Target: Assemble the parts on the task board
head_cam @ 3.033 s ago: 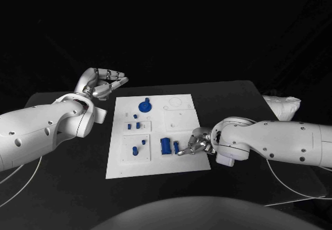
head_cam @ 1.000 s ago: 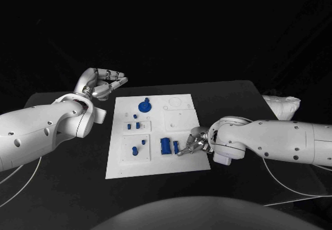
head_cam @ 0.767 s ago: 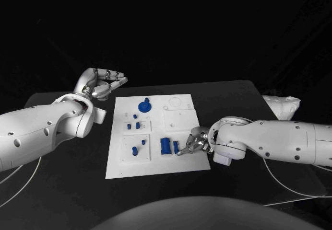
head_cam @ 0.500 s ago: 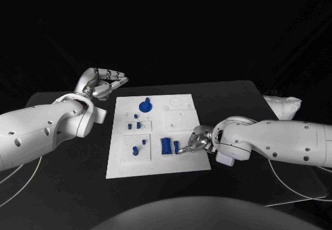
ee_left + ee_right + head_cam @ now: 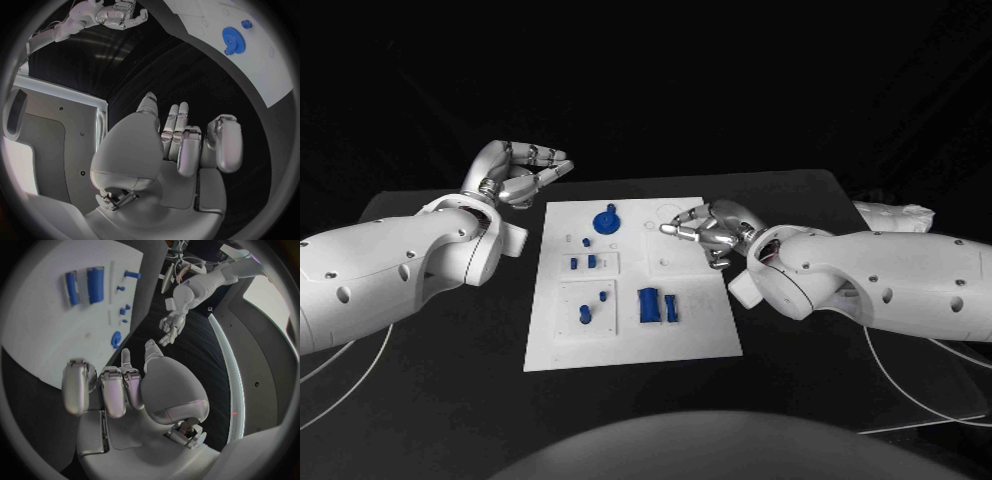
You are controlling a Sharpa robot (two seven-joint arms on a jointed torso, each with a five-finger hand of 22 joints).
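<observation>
The white task board (image 5: pixel 632 345) lies in the middle of the black table. On it are a blue gear (image 5: pixel 606 220) at the far end, small blue pegs (image 5: pixel 581 262), a blue part (image 5: pixel 586 313), a large blue block (image 5: pixel 648 304) and a narrow blue piece (image 5: pixel 671 307) beside it. My right hand (image 5: pixel 708 225) hovers over the board's far right part with its fingers curled and nothing in them. My left hand (image 5: pixel 519 172) is raised off the board's far left corner, fingers curled in, holding nothing. The right wrist view shows the right hand (image 5: pixel 112 385), the board (image 5: pixel 44 330) and the block (image 5: pixel 95 284). The left wrist view shows the left hand (image 5: pixel 181 145) and the gear (image 5: pixel 233 39).
A white bundle (image 5: pixel 891 215) lies at the table's right edge. Thin cables hang beside both arms. Black table surface runs around the board on all sides.
My right hand has lifted off the narrow blue piece at the board's near right and moved to the far right of the board. The piece stays beside the block. The left hand is unchanged.
</observation>
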